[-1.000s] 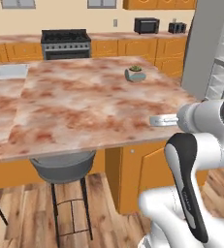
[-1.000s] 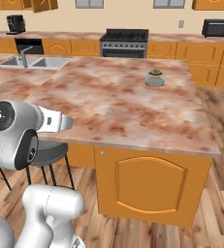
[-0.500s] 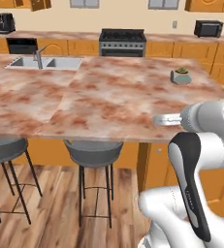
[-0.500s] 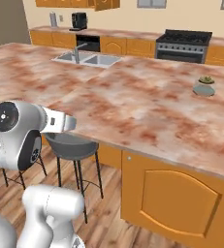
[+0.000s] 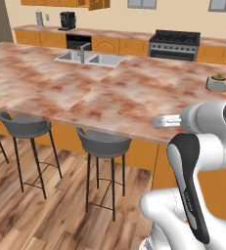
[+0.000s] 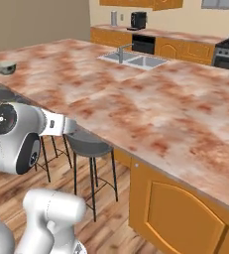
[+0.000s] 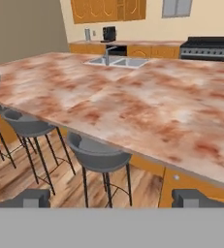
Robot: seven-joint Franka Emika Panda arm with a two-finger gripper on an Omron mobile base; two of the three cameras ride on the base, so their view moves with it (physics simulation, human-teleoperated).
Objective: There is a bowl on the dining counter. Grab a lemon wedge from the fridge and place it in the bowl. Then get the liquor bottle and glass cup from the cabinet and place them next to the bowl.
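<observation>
Swinging left along the dining counter (image 5: pixel 85 93), my base carried wide, empty fingers (image 7: pixel 31 197) while I sought the fridge for the lemon wedge.

My arm (image 5: pixel 202 146) is glossy white with rounded links, one black curved cover on the side and a dark round cap (image 6: pixel 2 119) at the joint.

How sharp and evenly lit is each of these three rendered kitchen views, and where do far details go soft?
Left base view: flat, even light, no glare on the counter; the stove is soft. Right base view: faint shade under the stool; the bowl is small and blurry. Hand view: the open claw is sharp; the sink is hazy.
</observation>
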